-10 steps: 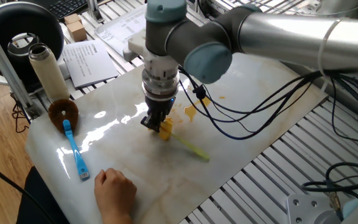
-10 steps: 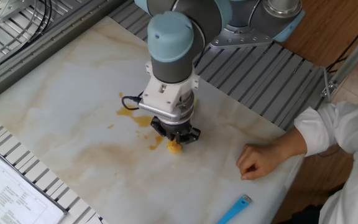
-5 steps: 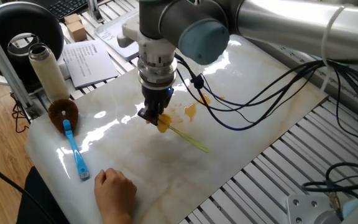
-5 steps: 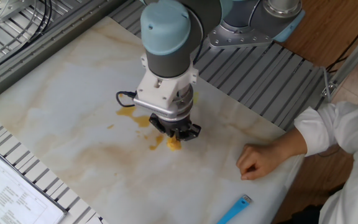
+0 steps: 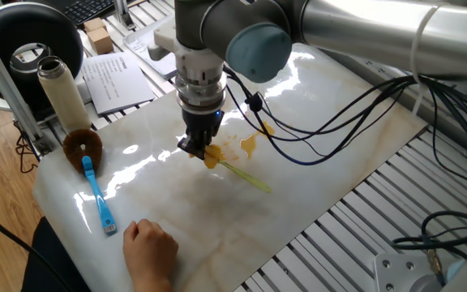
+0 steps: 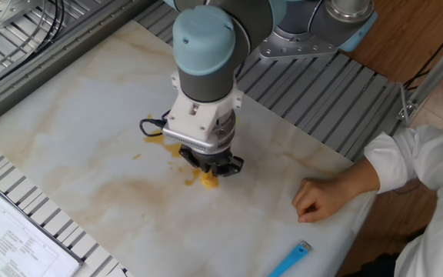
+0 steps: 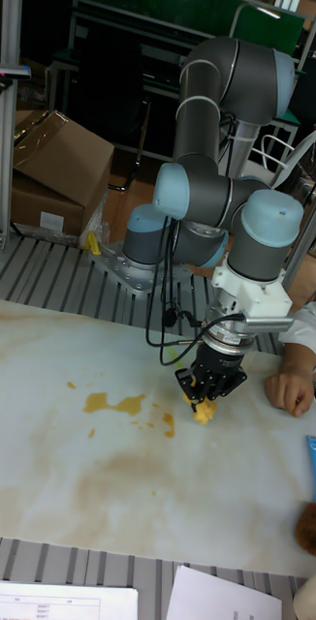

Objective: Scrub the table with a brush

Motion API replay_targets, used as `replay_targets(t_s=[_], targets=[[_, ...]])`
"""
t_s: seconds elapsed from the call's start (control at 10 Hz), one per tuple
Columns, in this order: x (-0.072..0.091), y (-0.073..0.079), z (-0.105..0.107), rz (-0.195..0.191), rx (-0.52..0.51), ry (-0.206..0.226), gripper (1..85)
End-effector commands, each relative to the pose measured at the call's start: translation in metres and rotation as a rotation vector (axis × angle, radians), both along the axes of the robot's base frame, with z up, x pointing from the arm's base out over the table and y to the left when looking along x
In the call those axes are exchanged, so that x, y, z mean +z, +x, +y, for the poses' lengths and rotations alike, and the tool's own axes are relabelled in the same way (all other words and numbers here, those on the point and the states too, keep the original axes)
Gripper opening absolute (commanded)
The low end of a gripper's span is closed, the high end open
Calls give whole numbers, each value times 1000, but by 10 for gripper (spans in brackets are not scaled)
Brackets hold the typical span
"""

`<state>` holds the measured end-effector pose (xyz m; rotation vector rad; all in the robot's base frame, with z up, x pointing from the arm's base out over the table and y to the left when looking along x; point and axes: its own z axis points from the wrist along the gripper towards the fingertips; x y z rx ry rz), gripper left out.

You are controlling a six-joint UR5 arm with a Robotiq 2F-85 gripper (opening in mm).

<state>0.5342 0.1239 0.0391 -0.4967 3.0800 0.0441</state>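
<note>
Right now the gripper [image 5: 199, 149] has its fingers clamped on the brush [image 5: 217, 161], holding the yellow head just above the table [image 5: 314, 113] near its middle. Stains [image 7: 114, 403] lie at nine o'clock of the head. Too much downward force could tilt the head or loosen the grip.

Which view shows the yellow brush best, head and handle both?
One fixed view: the brush shows its yellow head under the gripper and its thin handle trailing across the table. The other fixed view and the tall fixed view show the head; most of the handle is hidden.
</note>
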Motion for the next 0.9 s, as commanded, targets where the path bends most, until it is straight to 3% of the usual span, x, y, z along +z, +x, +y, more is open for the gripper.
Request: replay_targets(t_s=[0.0,0.1,0.2,0.5,0.8], targets=[[-12,-4,-7,7,18,-7,17],[-8,-7,21,20,-42,22,17],[-4,-5,35,18,-81,11,17],[-4,-3,30,7,-78,-10,17],[-4,-3,31,7,-20,9,17]])
